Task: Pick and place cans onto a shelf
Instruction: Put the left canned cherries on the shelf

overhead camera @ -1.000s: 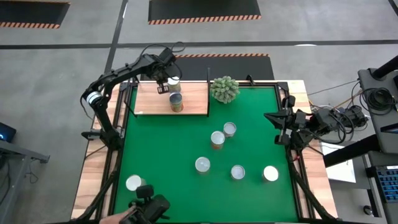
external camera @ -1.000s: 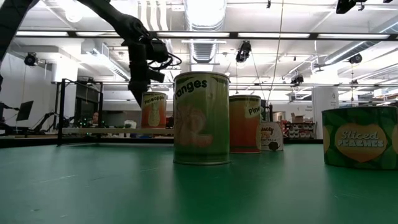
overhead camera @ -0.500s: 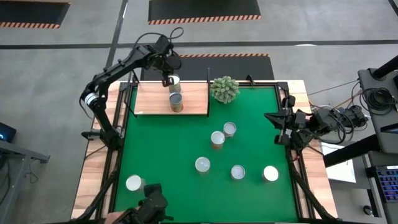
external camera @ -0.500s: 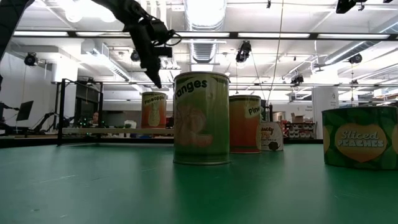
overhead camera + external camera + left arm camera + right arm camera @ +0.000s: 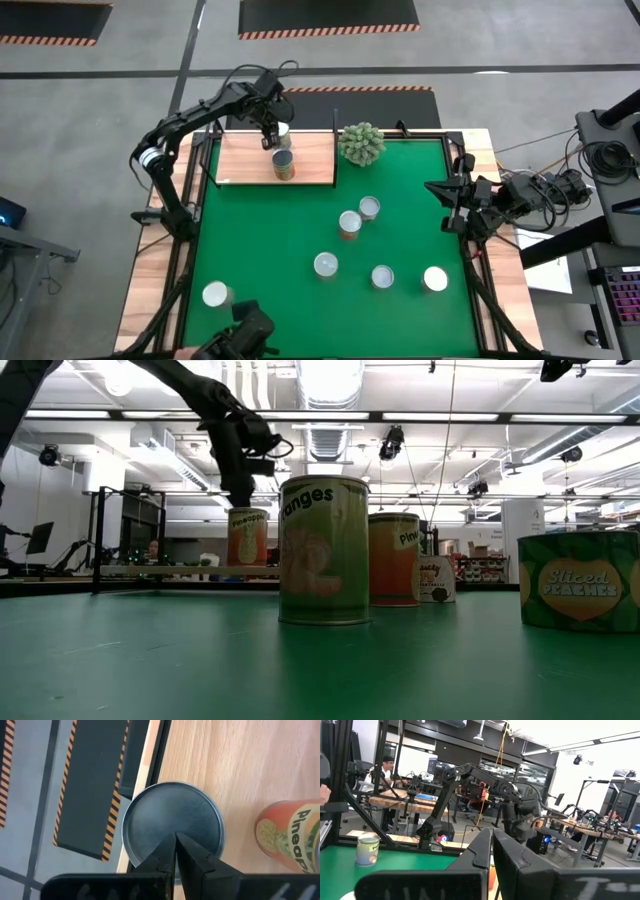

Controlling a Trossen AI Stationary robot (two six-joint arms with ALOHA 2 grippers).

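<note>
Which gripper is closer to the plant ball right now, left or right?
Right. The left gripper hovers over the shelf by the cans; the right gripper waits at the table's right edge, nearer the plant ball.

Peaches can point(image 5: 580, 580) cut by low-view edge — rear cans' labels part hidden.

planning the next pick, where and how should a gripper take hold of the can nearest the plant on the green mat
Grip that can across its round side wall, coming straight down from above with the fingers open wider than its shiny top. It stands upright, so the curved sides offer two opposite faces. Turn the fingers so neither drops on the side of the neighbouring can, which stands close by. The plant sits farther off and should not interfere.
</note>
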